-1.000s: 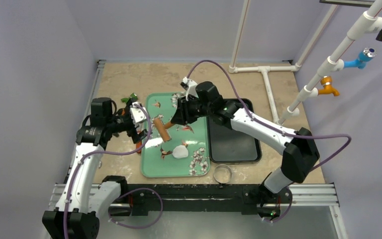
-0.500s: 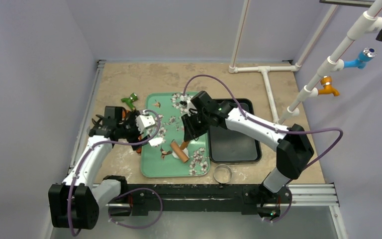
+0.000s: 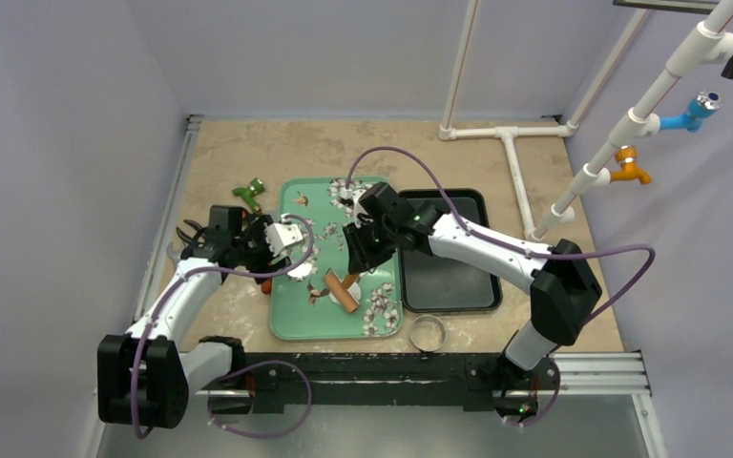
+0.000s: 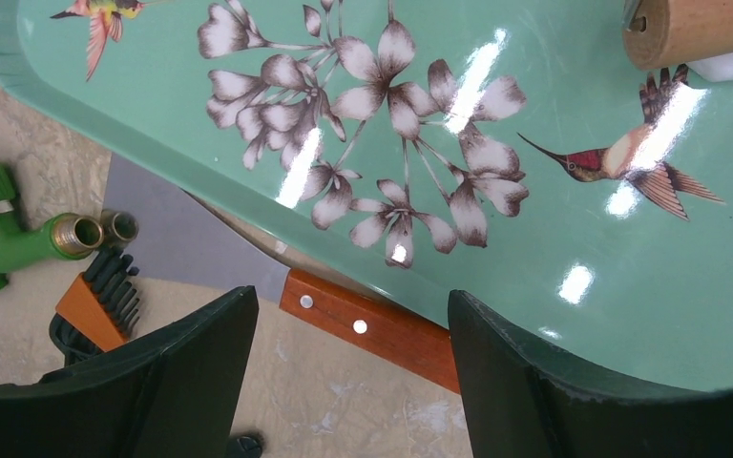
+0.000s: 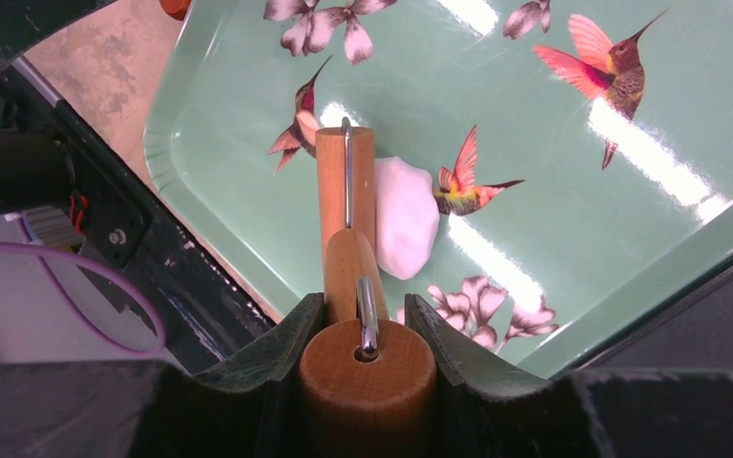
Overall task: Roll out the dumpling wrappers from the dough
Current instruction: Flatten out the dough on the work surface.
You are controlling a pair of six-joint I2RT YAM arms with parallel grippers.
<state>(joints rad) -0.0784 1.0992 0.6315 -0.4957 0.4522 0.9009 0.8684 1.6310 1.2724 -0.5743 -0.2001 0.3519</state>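
The right tool (image 5: 367,329) is clamping the rolling pin (image 5: 345,191), its roller lying on the dough (image 5: 406,229) in the near half of the green tray (image 5: 573,191). The left tool (image 4: 348,329) is hovering, jaws apart, over the tray's left rim. Rolling is seemingly just starting: next, the roller needs pressing across the lump.

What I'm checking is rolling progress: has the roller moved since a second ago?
Yes. The roller moved toward the tray's near edge, onto the dough.

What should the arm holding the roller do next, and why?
Probably push the roller sideways over the dough. The right fingers grip its handle, and the roller lies on top of the dough. The dough looks lumpy, not yet rolled flat.
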